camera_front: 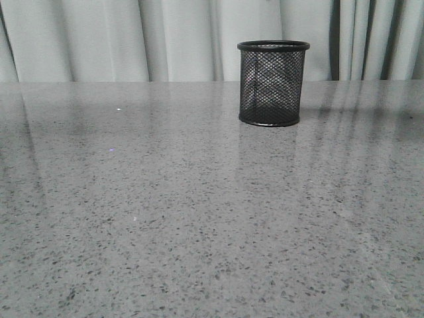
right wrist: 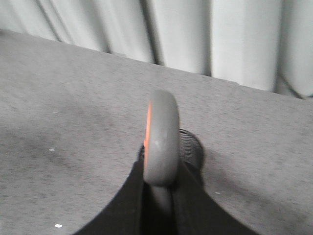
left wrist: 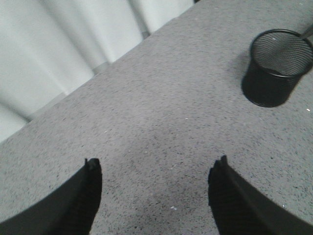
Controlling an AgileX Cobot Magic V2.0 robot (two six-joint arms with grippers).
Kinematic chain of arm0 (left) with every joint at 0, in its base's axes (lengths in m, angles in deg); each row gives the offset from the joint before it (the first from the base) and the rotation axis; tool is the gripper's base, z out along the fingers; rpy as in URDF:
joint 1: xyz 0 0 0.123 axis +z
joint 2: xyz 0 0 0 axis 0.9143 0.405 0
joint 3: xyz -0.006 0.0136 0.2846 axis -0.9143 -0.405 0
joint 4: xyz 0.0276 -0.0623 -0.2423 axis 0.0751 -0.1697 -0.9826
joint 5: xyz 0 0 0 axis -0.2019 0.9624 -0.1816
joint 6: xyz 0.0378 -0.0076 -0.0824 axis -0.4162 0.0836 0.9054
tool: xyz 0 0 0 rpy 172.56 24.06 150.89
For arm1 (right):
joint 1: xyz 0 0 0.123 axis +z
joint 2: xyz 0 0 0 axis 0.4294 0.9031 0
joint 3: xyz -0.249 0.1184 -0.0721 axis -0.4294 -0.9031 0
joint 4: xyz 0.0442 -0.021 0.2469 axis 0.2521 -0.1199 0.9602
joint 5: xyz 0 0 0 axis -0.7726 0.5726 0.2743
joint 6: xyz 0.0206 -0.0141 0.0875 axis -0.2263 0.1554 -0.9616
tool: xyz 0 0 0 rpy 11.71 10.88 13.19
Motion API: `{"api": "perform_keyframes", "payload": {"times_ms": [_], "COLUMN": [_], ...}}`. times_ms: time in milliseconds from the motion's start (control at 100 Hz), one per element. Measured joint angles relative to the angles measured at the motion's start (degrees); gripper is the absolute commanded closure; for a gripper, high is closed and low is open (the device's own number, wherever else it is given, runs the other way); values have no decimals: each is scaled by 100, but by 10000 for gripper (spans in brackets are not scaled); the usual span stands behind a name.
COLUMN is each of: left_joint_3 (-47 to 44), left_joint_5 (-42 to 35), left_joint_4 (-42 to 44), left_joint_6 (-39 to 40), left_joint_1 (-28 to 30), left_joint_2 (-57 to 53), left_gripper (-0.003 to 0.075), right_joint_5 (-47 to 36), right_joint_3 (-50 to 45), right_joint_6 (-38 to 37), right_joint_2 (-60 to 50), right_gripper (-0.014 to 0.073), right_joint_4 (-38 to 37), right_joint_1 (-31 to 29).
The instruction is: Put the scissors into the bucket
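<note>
The bucket (camera_front: 273,83), a black wire-mesh cup, stands upright at the back of the table, right of centre. It also shows in the left wrist view (left wrist: 276,67), apart from my left gripper (left wrist: 155,169), which is open and empty over bare table. My right gripper (right wrist: 160,171) is shut on the scissors (right wrist: 160,137); a grey handle loop lined orange stands up between the fingers. The bucket's mesh (right wrist: 191,147) shows just behind the fingers, below the held scissors. The blade tips show at the bucket's rim in the left wrist view. Neither gripper shows in the front view.
The table (camera_front: 165,212) is grey speckled stone. Pale curtains (camera_front: 99,36) hang behind its far edge.
</note>
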Motion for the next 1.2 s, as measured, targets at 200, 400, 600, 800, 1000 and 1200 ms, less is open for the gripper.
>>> {"api": "perform_keyframes", "payload": {"times_ms": [200, 400, 600, 800, 1000, 1200], "left_joint_3": [0, 3, 3, 3, 3, 3], "left_joint_5": [-11, -21, -31, -31, -31, -31], "left_joint_4": [-901, -1332, -1473, -1507, -1529, -1529], "left_joint_6": [0, 0, 3, 3, 3, 3], "left_joint_1": [735, 1204, 1426, 1439, 1439, 1439], "left_joint_2": [0, 0, 0, 0, 0, 0], "left_gripper": [281, 281, 281, 281, 281, 281], "right_joint_5": [250, 396, 454, 511, 664, 688], "right_joint_3": [537, 902, 1214, 1294, 1331, 1345], "right_joint_6": [-137, -356, -391, -405, -405, -405], "right_joint_2": [654, 1245, 1755, 2076, 2238, 2260], "right_gripper": [637, 637, 638, 638, 637, 482], "right_joint_4": [-430, -991, -1377, -1497, -1540, -1530], "right_joint_1": [12, 289, 682, 734, 734, 734]}}
